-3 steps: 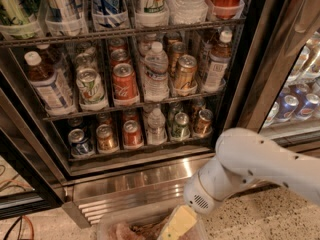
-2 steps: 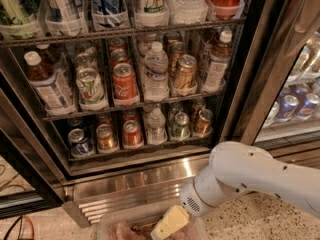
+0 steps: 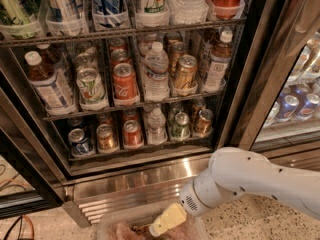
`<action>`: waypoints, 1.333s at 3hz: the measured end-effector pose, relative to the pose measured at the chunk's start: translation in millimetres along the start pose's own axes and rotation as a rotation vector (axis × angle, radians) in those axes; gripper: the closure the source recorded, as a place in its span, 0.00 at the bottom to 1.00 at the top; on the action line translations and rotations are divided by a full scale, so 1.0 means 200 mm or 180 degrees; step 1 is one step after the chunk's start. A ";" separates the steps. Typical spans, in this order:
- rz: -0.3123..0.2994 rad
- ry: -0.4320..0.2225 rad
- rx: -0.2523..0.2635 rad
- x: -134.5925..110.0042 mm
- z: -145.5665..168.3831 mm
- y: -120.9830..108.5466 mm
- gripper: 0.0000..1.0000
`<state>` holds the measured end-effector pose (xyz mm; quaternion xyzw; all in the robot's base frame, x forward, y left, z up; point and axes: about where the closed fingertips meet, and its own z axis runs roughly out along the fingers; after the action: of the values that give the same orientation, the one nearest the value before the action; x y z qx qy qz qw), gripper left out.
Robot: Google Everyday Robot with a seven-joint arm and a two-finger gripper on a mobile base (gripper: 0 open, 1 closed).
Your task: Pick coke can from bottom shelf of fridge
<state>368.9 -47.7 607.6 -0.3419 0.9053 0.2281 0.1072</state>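
The pale speckled stone floor (image 3: pixel 245 226) lies under and to the right of the gripper (image 3: pixel 156 228), the cream-coloured end of the white robot arm (image 3: pixel 250 176). The gripper hangs low at the picture's bottom edge, over a clear plastic tub (image 3: pixel 107 227); whether it is wide or narrow cannot be told. Just above it runs the ribbed stainless-steel base (image 3: pixel 125 186) of the tall black-framed glass-door fridge (image 3: pixel 252 89). Higher up is the bottom shelf (image 3: pixel 150 146), a dark wire rack, and on it stands the small red aluminium coke can (image 3: pixel 132 133), above and slightly left of the gripper and well apart from it. The can is upright between a gold-brown can (image 3: pixel 106 137) on its left and a clear water bottle (image 3: pixel 156 126) on its right; a blue-and-silver can (image 3: pixel 80 141) stands farther left. The shelf's front edge faces the gripper, and the next wire rack (image 3: pixel 125 108) sits close over the can tops. Up and to the gripper's right, past the black frame, a neighbouring cooler holds blue cans (image 3: pixel 295 106). Dark cables (image 3: pixel 15 224) lie on the floor far to its left
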 end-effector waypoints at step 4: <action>0.0341 -0.0686 0.0874 -0.30 0.14 -0.25 0.00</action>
<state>447.7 -34.4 587.2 -0.2488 0.9281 0.1431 0.2370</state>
